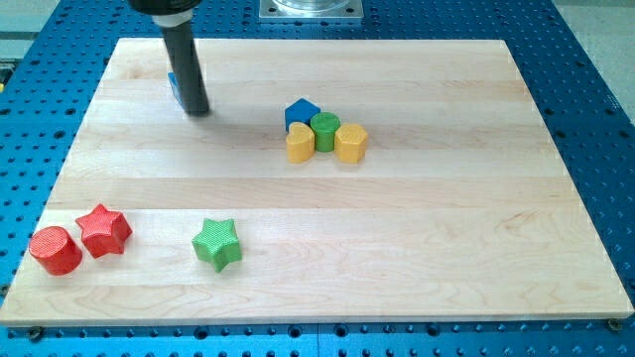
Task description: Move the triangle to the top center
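Note:
My dark rod comes down at the view's upper left and my tip rests on the wooden board. A blue block, likely the triangle, is mostly hidden behind the rod; only a sliver shows on the rod's left side, touching it. Near the board's centre top sits a tight cluster: a blue pentagon-like block, a green cylinder, a yellow block and a yellow hexagon-like block. The cluster lies well to the right of my tip.
At the view's lower left are a red cylinder and a red star. A green star lies to their right. A metal mount sits beyond the board's top edge. Blue perforated table surrounds the board.

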